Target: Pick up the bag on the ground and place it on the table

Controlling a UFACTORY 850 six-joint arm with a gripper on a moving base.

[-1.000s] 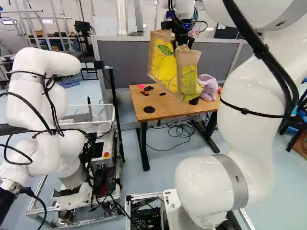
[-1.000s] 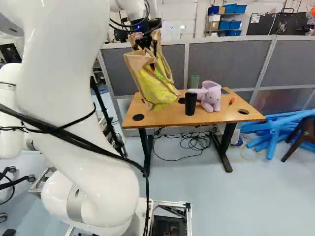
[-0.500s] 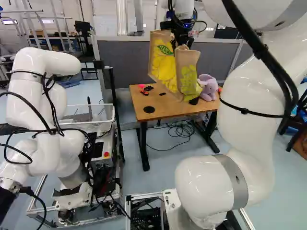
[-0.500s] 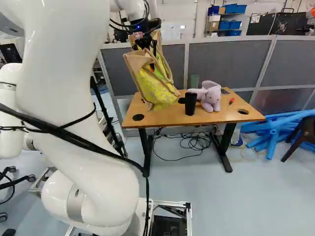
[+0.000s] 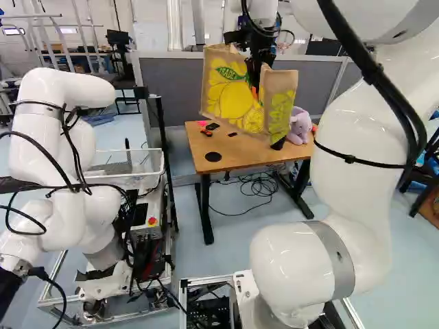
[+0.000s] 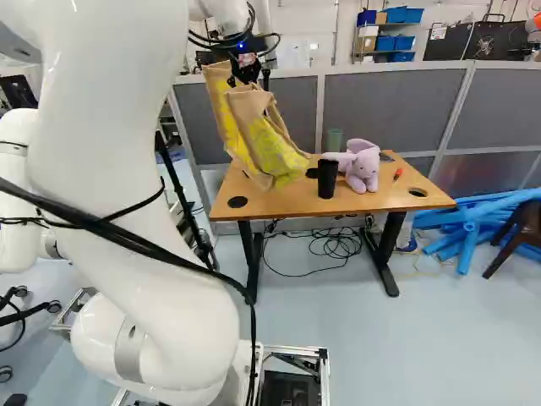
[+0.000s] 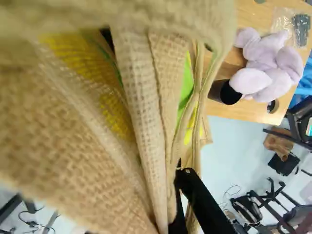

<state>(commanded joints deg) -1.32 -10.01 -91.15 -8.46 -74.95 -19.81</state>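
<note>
The bag (image 5: pixel 230 89), seen above the counter (image 6: pixel 389 196), should handle as light, soft and floppy. Recommended hold: the handles or reinforced rim. The end effector (image 5: pixel 254 77) is at the bag's mouth, above the counter; it is closed on the bag's edge, and the bag hangs from it. Bag contents, if any: not visible. On the counter: black cup (image 6: pixel 327 179), upright, contents not discernible; contact between bag and counter unconfirmed.

Bag (image 5: pixel 230 99) hangs from gripper (image 5: pixel 255 83); purple plush toy (image 5: pixel 300 128) on table (image 5: pixel 199 147).
</note>
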